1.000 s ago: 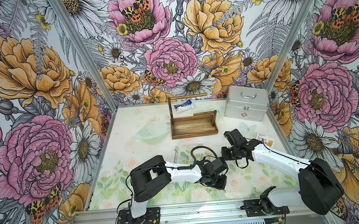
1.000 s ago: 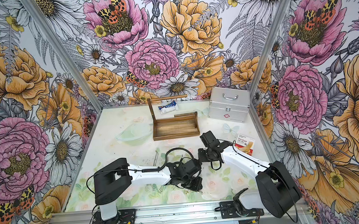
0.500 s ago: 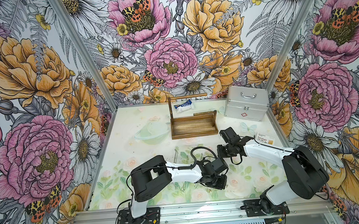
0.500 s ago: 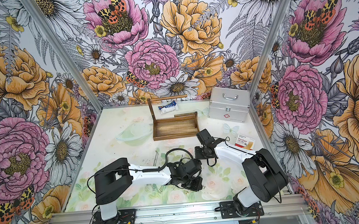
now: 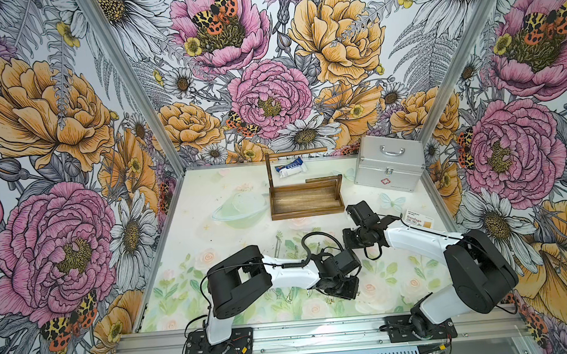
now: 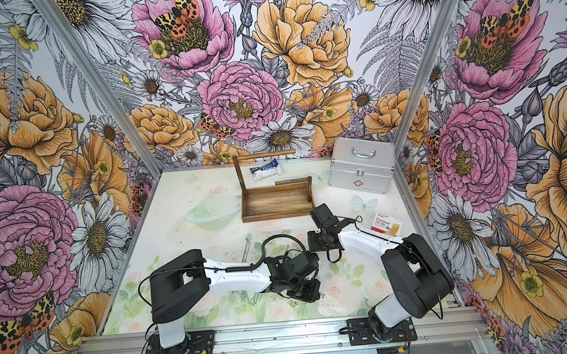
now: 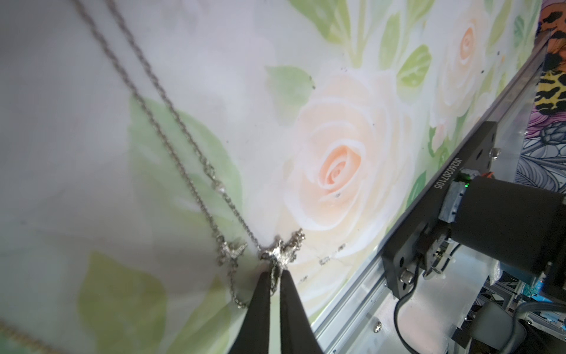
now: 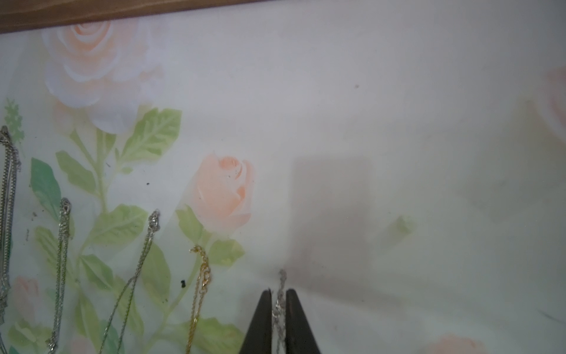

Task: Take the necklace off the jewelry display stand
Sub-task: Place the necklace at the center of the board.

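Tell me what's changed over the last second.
The right arm drew in: its elbow swung toward the middle, and the right end effector edged left, a silver chain between its jaws. The left end effector closed on the necklace, and the right one began to open. The left arm, the left end effector pinching the necklace, the jewelry display stand and the metal case stayed put.

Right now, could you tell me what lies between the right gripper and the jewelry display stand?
In the right wrist view, only bare mat separates the right gripper from the jewelry display stand; the silver chain pokes just past its fingers.
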### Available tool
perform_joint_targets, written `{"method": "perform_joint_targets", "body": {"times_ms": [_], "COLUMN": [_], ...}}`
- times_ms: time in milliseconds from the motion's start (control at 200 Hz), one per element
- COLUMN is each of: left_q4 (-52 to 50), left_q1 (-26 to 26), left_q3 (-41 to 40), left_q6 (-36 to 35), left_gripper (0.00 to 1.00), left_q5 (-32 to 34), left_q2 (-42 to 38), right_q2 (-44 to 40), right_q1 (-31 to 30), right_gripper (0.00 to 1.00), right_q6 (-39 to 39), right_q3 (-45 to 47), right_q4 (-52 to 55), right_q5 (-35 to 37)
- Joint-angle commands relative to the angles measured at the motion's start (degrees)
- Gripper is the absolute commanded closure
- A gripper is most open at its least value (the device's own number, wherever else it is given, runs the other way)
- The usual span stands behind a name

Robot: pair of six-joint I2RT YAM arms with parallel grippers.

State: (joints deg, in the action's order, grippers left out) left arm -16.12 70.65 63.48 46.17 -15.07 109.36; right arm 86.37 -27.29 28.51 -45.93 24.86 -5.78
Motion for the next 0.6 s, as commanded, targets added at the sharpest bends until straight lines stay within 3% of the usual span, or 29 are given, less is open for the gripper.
{"method": "perform_joint_targets", "body": {"times_ms": [0, 590], "left_q4": [-2.51, -3.83], "left_q1": [0.47, 1.39], "left_q3": [-0.07, 0.56], "left_q6": [-0.21, -0.96], "left_gripper": [0.89, 0.88], "left_q5": [0.72, 1.8], "left_q2": [1.9, 0.81], "right_q2": [-0.33, -5.16], "right_q1": [0.81, 5.35], "right_gripper": [0.85, 0.68], "right_q6": [-0.49, 0.53], "right_q3": [-0.09, 0.36], "right_q4": [-0.96, -1.97], "right_q5": [1.05, 1.09]}}
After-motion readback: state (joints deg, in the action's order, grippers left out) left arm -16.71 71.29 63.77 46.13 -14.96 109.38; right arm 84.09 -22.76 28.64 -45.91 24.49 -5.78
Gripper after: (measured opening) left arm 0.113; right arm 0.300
